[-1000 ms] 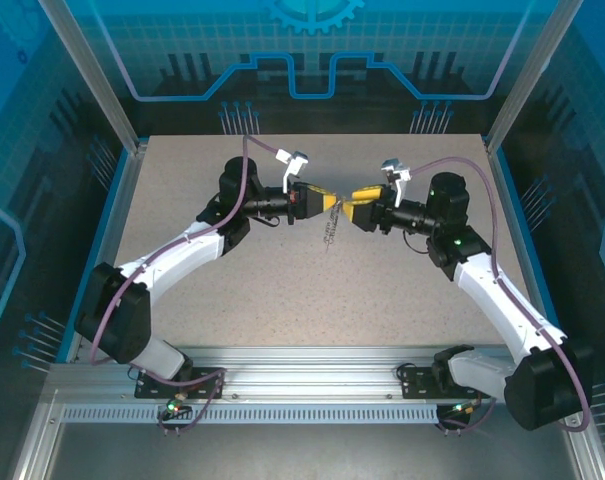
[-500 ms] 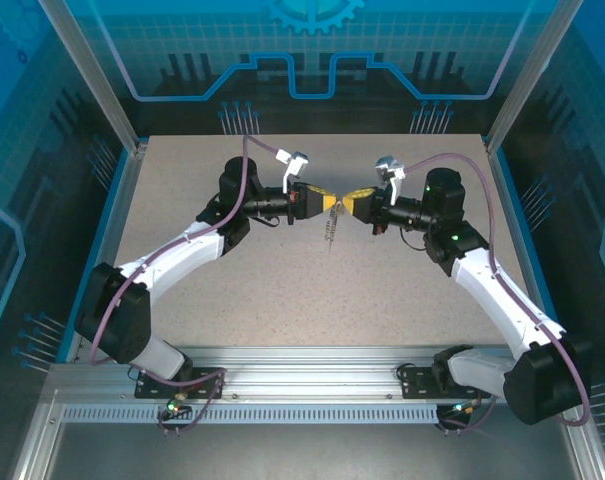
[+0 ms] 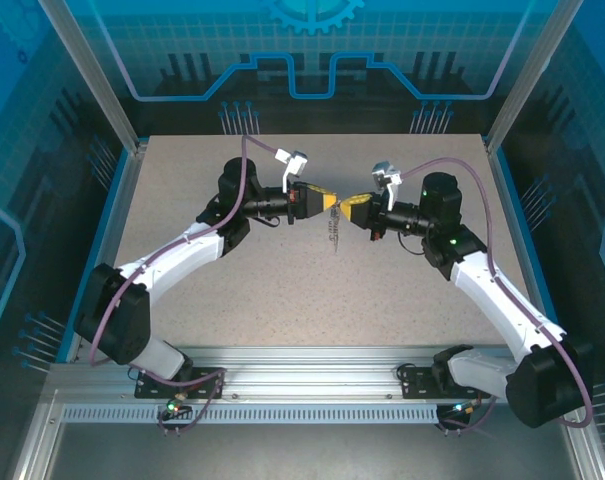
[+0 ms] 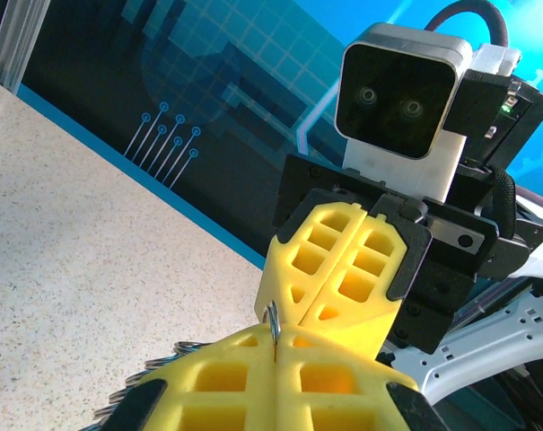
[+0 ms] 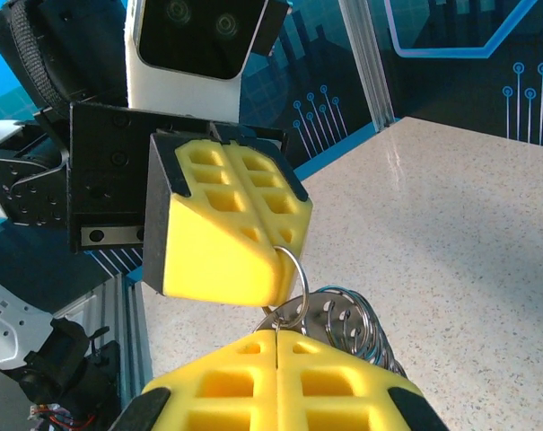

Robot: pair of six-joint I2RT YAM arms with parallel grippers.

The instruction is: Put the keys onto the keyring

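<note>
Above the middle of the bench [image 3: 402, 290] hangs the keyring [image 5: 293, 280]: thin silvery wire rings, several overlapping, with a fine chain [image 3: 332, 232] below them. Its top ring stands upright, and the chain's long axis drops straight toward the bench. The left gripper [image 3: 328, 200] and right gripper [image 3: 348, 206], tips nearly touching, are each pressed together, pinching that top ring.

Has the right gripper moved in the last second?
Yes. The right gripper, jaws shut on the keyring, has shifted slightly left, away from the table's right edge.

Robot lab cell: aluminium frame [image 3: 312, 372], blue circuit-print walls [image 3: 312, 60] (speckled tabletop [image 3: 312, 290]).
</note>
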